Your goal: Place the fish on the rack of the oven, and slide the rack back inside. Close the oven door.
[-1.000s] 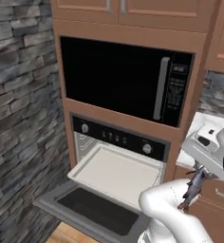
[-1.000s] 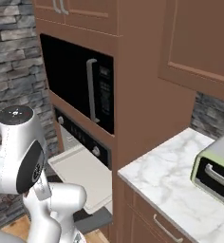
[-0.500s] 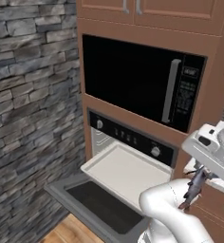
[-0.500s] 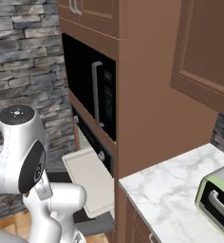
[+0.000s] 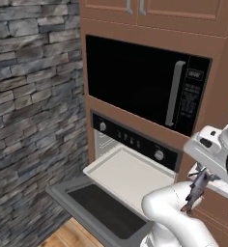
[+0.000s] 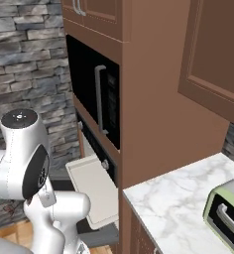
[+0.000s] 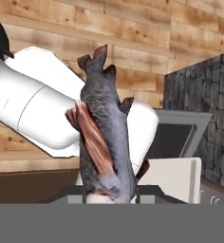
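My gripper [image 5: 201, 176] is shut on a grey fish [image 5: 195, 191] that hangs tail down beside the arm, to the right of the oven [image 5: 133, 142]. In the hand view the fish [image 7: 104, 137] stands upright between the finger tips, its red cut side facing left. The pale rack [image 5: 129, 173] is pulled out over the open oven door [image 5: 99, 208], which lies flat. The fish is apart from the rack, off its right end. From the right base view I see the rack [image 6: 93, 191] sticking out below the oven's control strip [image 6: 106, 163].
A black microwave [image 5: 146, 82] with a vertical handle sits above the oven. A stone wall [image 5: 34, 101] runs on the left. To the right are a marble counter [image 6: 174, 194] and a green toaster oven [image 6: 229, 211]. Wood floor [image 5: 77, 235] lies below the door.
The whole scene has shifted in both base views, so the camera moved with the base; the stone wall takes up more of the left. The fish stays in the shut gripper.
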